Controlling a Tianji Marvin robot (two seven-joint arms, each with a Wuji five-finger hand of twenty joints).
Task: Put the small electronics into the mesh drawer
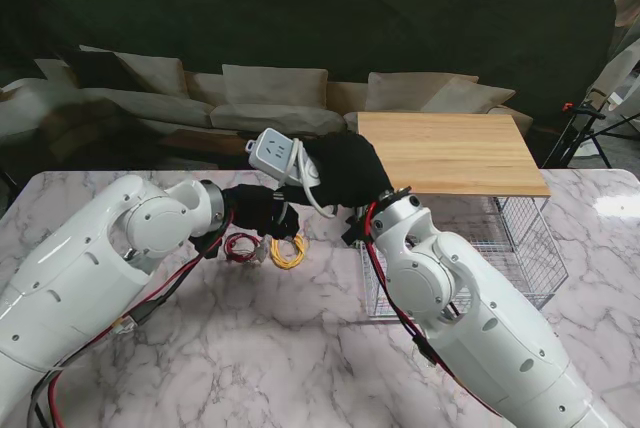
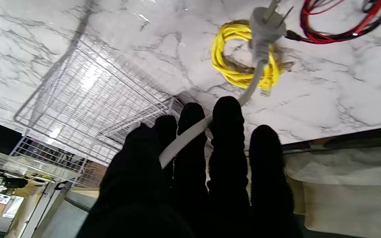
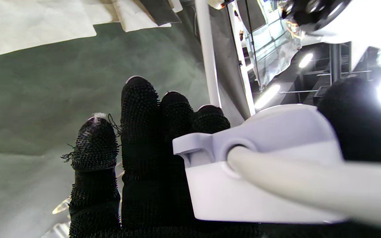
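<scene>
Taking the white wire mesh drawer (image 1: 520,243) as the landmark: it stands pulled out from under a light wooden top (image 1: 445,151), on the marble tabletop (image 1: 250,348), and it looks empty in the part the right arm does not cover.

Left of the drawer, a yellow coiled cable (image 1: 288,251) and a red-and-black coiled cable (image 1: 240,246) lie on the tabletop, just beside each other and farther from me than the drawer's front rim.

A little farther from me, the black-gloved left hand (image 1: 258,210) has its fingers apart and part open across the grey-white cord (image 2: 190,134) of the white power strip (image 1: 272,153); the grey plug (image 2: 265,24) hangs over the yellow coil.

Farther still, left of the drawer's far corner and raised off the tabletop, the black-gloved right hand (image 1: 345,170) is closed on the strip's body, thumb on one side and fingers (image 3: 137,125) flat along the other.

This looks like the carry step: the strip is lifted but not yet over the drawer. The next move calls for both hands travelling right together, so that the cord and plug clear the left rim, then lowering the strip inside. The dangling plug could snag on the mesh or drag the yellow coil.
</scene>
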